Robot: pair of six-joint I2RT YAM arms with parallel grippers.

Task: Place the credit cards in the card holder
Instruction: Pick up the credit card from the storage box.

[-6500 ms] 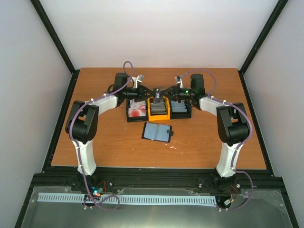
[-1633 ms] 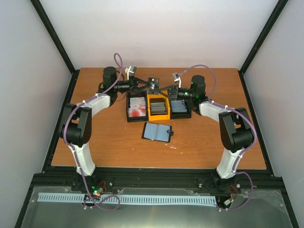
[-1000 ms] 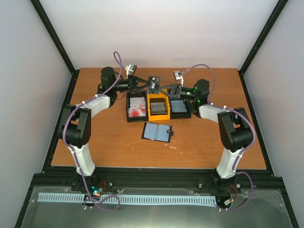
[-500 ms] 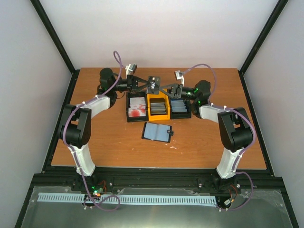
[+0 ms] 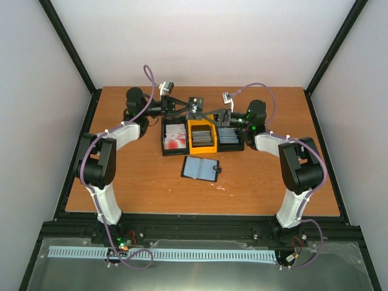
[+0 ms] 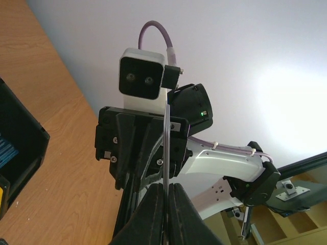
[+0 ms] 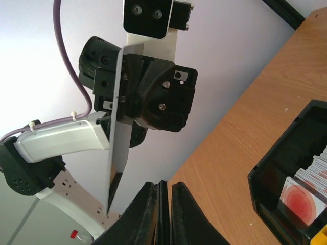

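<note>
My left gripper (image 5: 190, 109) is shut on a dark grey credit card (image 5: 196, 108) and holds it upright above the back of the bins. In the left wrist view the card (image 6: 166, 143) shows edge-on between my fingers (image 6: 153, 209). In the right wrist view the card (image 7: 116, 138) hangs ahead and to the left. My right gripper (image 5: 213, 115) faces it from the right, a little apart, with its jaws a narrow gap open and nothing in them (image 7: 164, 182). The card holder (image 5: 200, 168) lies open on the table, pale lining up.
Three bins stand side by side. A black bin (image 5: 164, 138) holds white cards with red blotches (image 7: 301, 199), a yellow bin (image 5: 202, 147) holds dark cards, and a black bin (image 5: 241, 140) holds blue cards. The back wall is close behind the grippers.
Both grippers rose from the yellow bin with the card. In the last second and a half my right gripper drew back to the right, off the card. My left gripper kept the card.
</note>
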